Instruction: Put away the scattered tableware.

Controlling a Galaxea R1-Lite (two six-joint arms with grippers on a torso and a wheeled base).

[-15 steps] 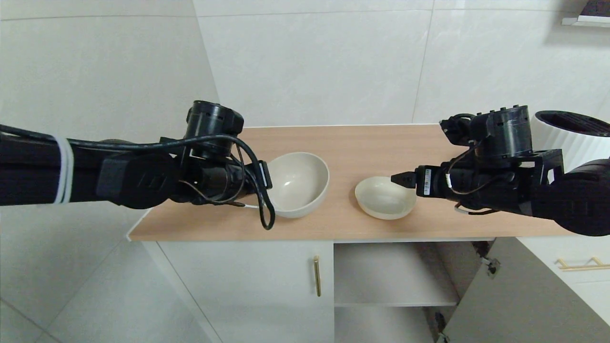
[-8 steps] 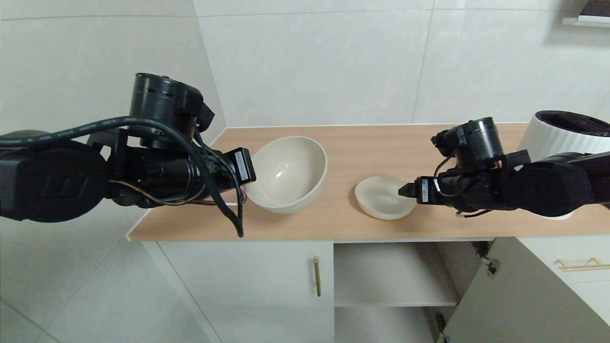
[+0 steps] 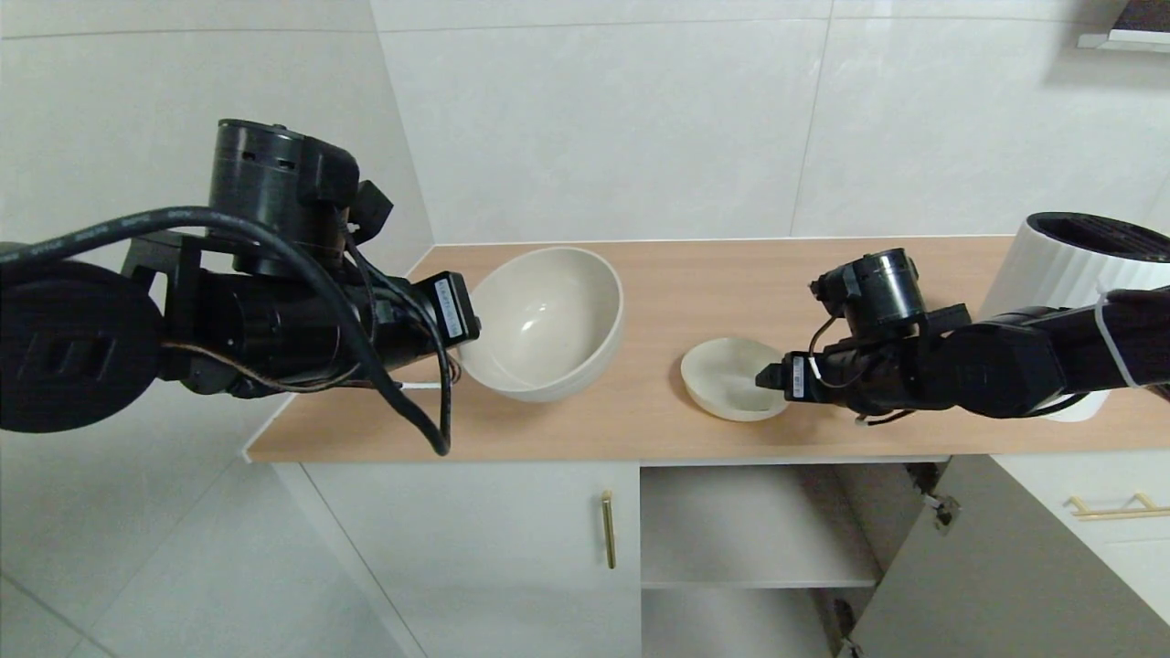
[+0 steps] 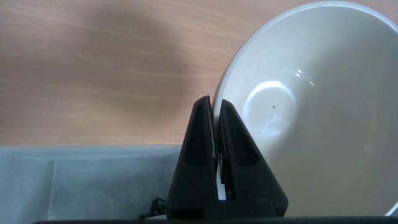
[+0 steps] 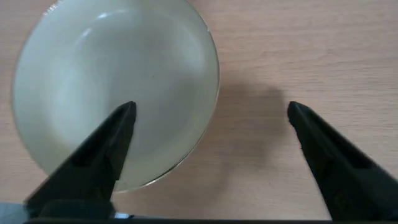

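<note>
Holding the large bowl (image 3: 548, 320) by its rim, my left tool (image 4: 216, 107) has its two fingers pressed together on the edge nearest that arm. The bowl is deep, cream-coloured and glossy inside, and it is tipped so its mouth faces the left arm, over the left part of the desk (image 3: 658, 274). I cannot tell whether its underside touches the wood. The small bowl (image 3: 727, 391), shallow and the same cream, sits upright on the desk near the front edge, well apart from the large one. My right tool (image 5: 208, 118) is spread wide across its rim, one finger over the inside and the other over bare desk. Compared with a second ago, the left arm has risen and drawn back, tilting the large bowl further. The right arm has dropped lower toward the small bowl, which has not shifted.
</note>
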